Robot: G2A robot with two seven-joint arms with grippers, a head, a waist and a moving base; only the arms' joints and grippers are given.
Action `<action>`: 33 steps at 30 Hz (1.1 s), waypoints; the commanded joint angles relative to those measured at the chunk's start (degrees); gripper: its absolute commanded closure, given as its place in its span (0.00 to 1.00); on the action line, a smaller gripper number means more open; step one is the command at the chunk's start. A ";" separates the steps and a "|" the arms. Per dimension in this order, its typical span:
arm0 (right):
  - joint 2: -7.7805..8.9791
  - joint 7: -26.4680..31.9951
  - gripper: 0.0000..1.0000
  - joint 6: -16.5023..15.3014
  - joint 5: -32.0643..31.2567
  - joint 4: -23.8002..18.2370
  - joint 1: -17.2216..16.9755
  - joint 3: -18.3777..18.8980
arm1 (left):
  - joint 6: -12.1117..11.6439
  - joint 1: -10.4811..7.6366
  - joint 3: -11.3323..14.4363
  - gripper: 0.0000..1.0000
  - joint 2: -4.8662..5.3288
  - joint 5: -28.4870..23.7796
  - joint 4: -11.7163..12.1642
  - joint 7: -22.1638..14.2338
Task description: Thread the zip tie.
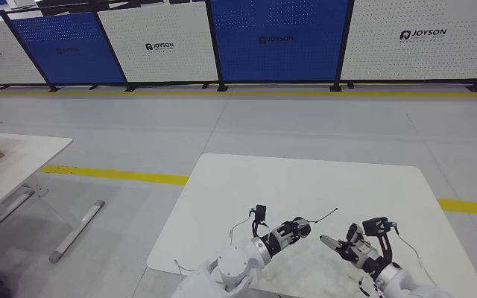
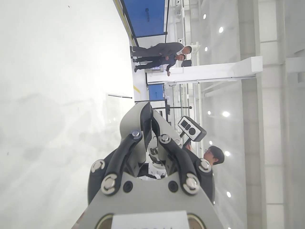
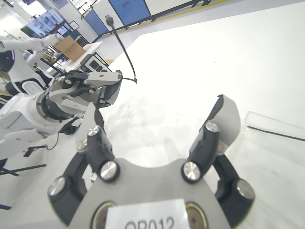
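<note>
A thin black zip tie (image 3: 127, 53) is pinched at one end by my left gripper (image 3: 116, 80), which is shut on it. From there the tie curves up and away, with its small head at the free end. In the top view the zip tie (image 1: 324, 217) juts out from the left gripper (image 1: 304, 226) over the white table (image 1: 298, 179), toward the far right. In the left wrist view the left gripper (image 2: 149, 107) has its pads pressed together, and a short stretch of the tie (image 2: 119, 96) shows beyond them. My right gripper (image 3: 159, 113) stands open and empty, a short way from the tie; in the top view the right gripper (image 1: 335, 236) sits just right of the left one.
A clear plastic tray (image 3: 274, 122) with another black zip tie (image 3: 276, 133) in it lies beside my right gripper. A second white table (image 1: 26, 153) stands off to the left. Blue and white panels (image 1: 276, 37) line the back of the room.
</note>
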 commanded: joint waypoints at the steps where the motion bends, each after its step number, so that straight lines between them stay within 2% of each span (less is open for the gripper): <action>1: 0.13 -0.89 0.00 0.08 -0.84 -0.21 -0.15 -0.17 | 0.08 0.00 -0.02 1.00 0.00 -0.09 -0.01 -0.06; 9: 0.13 -0.89 0.00 0.08 -0.84 -0.21 -0.15 -0.17 | 0.08 0.00 -0.02 1.00 0.00 -0.09 -0.01 -0.06; 14: 0.04 -3.83 0.00 3.35 -9.92 0.13 0.57 -1.68 | 0.36 0.40 0.17 1.00 -0.01 -0.35 -0.48 0.22; 19: 0.14 -6.94 0.00 2.27 -17.13 0.47 0.78 -2.68 | 2.10 0.73 -0.29 1.00 0.16 -2.77 -1.20 -2.12; 21: 0.15 -7.98 0.00 4.38 -21.35 0.08 0.48 -2.95 | 2.57 0.82 -0.63 1.00 0.21 -3.31 -1.54 -1.94; 29: 0.15 -7.98 0.00 4.38 -21.35 0.08 0.48 -2.95 | 2.57 0.82 -0.63 1.00 0.21 -3.31 -1.54 -1.94; 33: 0.18 -8.75 0.00 3.28 -24.93 0.41 0.94 -3.90 | 3.13 1.02 -0.30 1.00 0.16 -4.49 -1.73 -2.42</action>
